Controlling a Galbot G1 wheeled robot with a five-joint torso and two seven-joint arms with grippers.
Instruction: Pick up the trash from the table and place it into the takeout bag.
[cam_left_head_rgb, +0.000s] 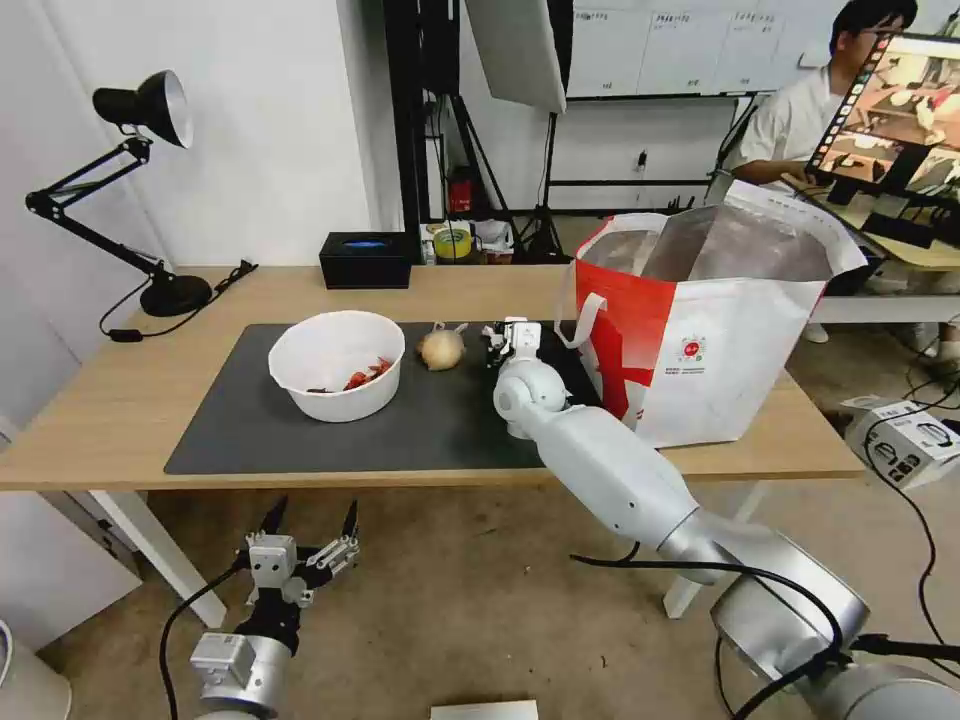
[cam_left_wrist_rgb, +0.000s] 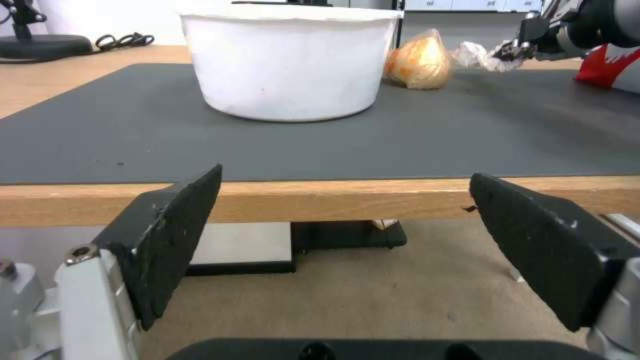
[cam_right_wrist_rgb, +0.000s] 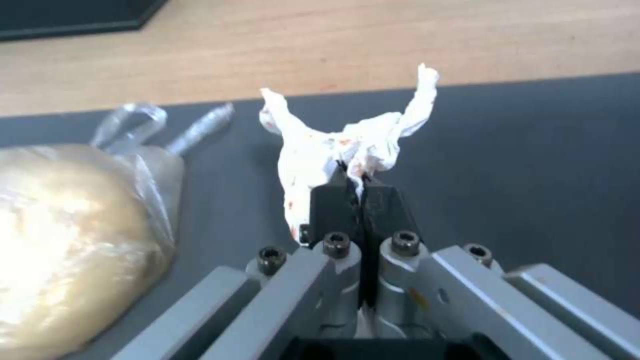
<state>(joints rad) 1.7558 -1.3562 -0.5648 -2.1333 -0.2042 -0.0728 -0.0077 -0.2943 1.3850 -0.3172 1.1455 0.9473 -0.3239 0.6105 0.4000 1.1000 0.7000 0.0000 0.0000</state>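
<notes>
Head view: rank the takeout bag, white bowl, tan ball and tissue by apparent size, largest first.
1. takeout bag
2. white bowl
3. tan ball
4. tissue, pinched in the right gripper, mostly hidden, so unsure.

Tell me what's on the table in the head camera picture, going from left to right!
Black desk lamp → white bowl → tan ball in clear wrap → right gripper pinching the crumpled tissue → takeout bag. The left gripper hangs open below the table's front edge.

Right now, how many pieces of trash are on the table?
3. A white bowl with red scraps sits on the grey mat. A tan bagged ball lies beside it. A crumpled tissue is pinched in the right gripper near the takeout bag, which may hide more.
</notes>
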